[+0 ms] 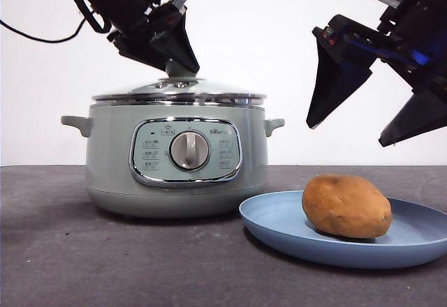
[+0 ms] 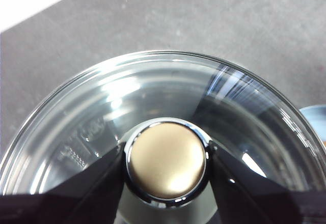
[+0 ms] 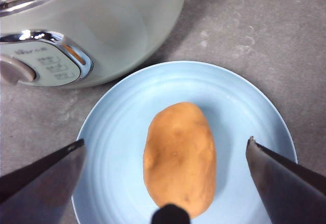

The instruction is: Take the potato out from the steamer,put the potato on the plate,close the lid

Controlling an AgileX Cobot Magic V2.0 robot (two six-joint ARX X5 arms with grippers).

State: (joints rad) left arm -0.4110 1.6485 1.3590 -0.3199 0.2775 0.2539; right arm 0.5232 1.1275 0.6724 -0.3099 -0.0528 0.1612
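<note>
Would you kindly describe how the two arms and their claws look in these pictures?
Both arms are black. The left claw ends in tapered, wedge-shaped black jaws, with a thin black cable trailing behind. The right claw has matching long pointed jaws, with small blue and red spots on its housing.

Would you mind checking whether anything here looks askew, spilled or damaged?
Nothing stands out. The lid sits level on the steamer, the left end effector around its knob. The potato lies whole on the plate, the right end effector open above.

The lid [image 2: 168, 117] hides the steamer's [image 1: 178, 167] inside; the plate [image 1: 279, 223] runs off-frame.
</note>
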